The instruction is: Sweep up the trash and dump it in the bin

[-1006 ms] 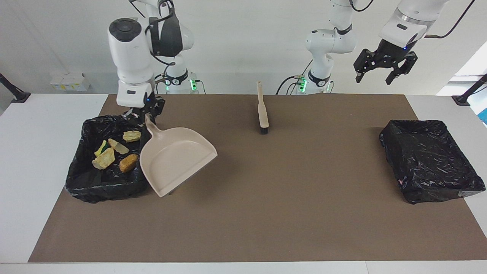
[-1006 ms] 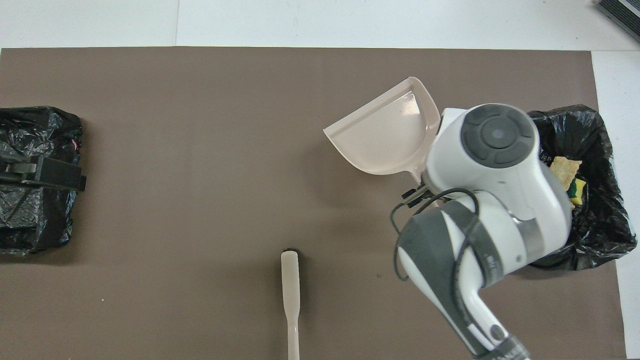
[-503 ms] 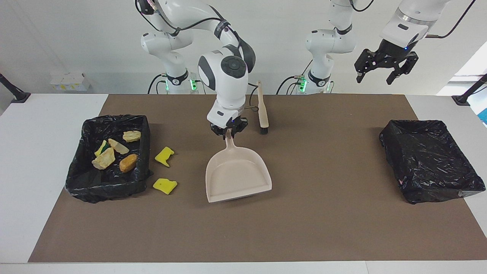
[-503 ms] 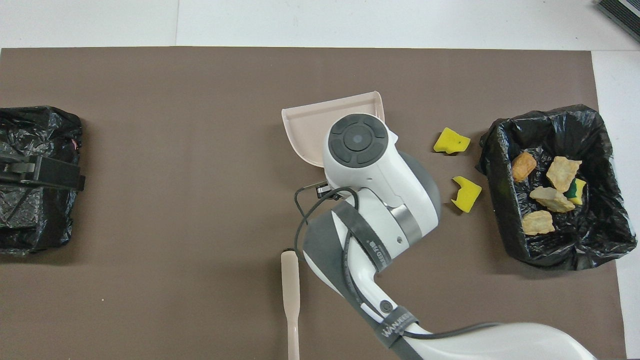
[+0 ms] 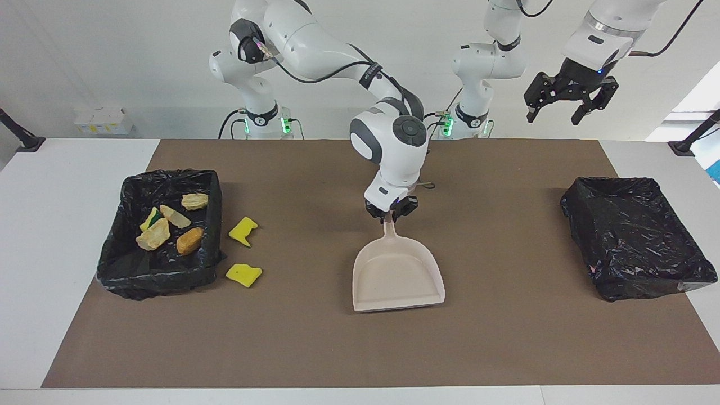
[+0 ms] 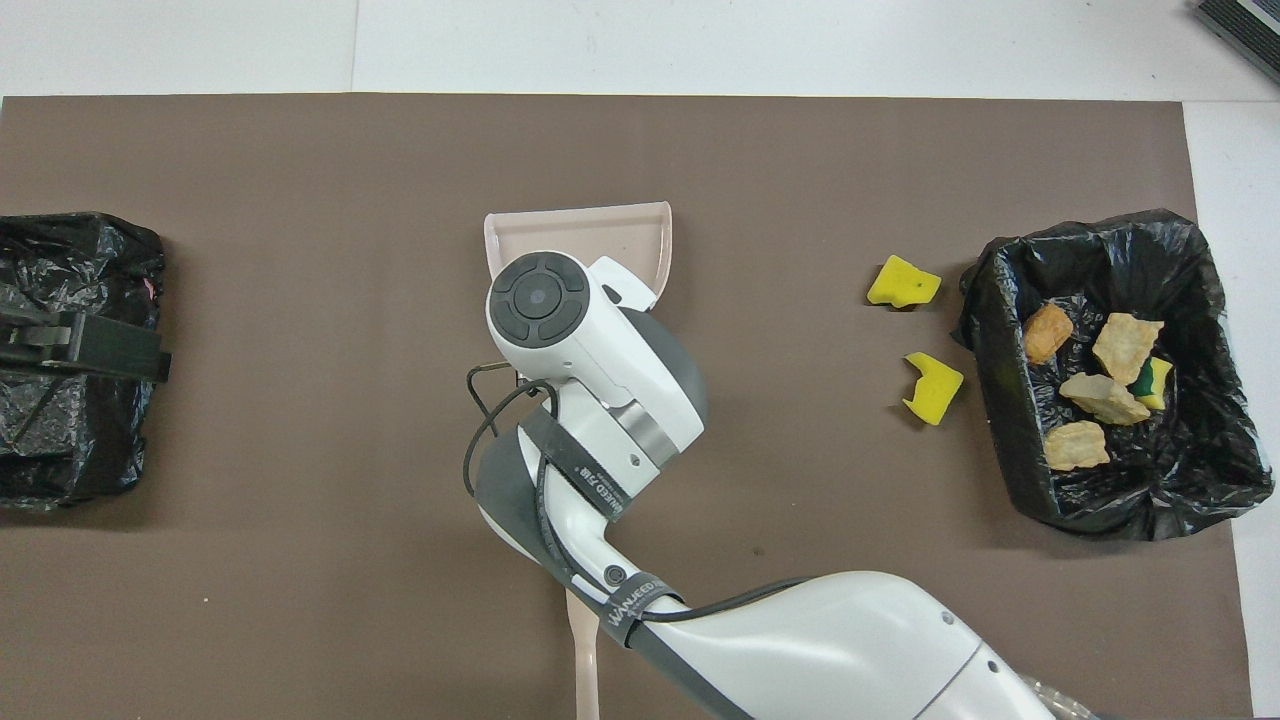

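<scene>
Two bright yellow notched sponge scraps (image 5: 243, 232) lie on the mat beside the black-lined bin (image 5: 115, 264) holding the other trash; right gripper (image 5: 392, 211) clamps the beige plastic dustpan's (image 5: 397, 275) handle mid-table; left gripper (image 5: 566, 104) waits raised, fingers apart

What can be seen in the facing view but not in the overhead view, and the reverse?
Only the facing view shows the right gripper shut on the dustpan handle, and the left gripper open, raised over the bin at the left arm's end. Only the overhead view shows part of the brush handle. Both show two yellow sponge pieces on the mat beside the other bin, which holds scraps.
</scene>
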You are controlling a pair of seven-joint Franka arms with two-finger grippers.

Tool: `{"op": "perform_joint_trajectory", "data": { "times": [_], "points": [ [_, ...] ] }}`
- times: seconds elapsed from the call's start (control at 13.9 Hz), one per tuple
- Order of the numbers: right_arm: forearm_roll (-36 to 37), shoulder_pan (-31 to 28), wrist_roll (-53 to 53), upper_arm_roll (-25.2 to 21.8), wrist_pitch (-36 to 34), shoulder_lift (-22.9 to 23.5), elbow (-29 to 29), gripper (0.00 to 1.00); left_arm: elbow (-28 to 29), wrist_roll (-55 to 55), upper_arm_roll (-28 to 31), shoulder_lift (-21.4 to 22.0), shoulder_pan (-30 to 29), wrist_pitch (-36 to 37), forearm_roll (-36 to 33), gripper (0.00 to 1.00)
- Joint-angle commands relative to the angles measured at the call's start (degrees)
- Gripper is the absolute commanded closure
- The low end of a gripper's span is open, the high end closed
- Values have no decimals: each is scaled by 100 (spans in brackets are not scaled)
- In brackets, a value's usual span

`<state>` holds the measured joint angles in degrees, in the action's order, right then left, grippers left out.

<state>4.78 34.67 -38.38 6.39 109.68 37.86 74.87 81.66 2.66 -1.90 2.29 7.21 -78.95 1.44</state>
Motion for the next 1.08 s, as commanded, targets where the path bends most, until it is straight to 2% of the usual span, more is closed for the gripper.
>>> {"op": "perform_joint_trajectory", "data": {
  "times": [0.0,0.07,0.29,0.5,1.01],
  "points": [
    [-100,-5,-161,-33,-51,134,-254,96,-63,-55,-57,17,-80,108,-21,0],
    [-47,-5,-178,-33,-104,56,-210,1,-63,-55,-57,17,-80,108,-21,0],
    [-91,-215,-91,-51,-157,-313,-131,0,-63,-55,-57,17,-80,108,-21,0],
    [-187,-189,-91,-24,-578,-673,149,0,-63,-55,-57,17,-80,108,-21,0],
    [-1539,48,-625,143,-562,-1736,1835,0,-63,-55,-57,17,-80,108,-21,0]
  ]
}}
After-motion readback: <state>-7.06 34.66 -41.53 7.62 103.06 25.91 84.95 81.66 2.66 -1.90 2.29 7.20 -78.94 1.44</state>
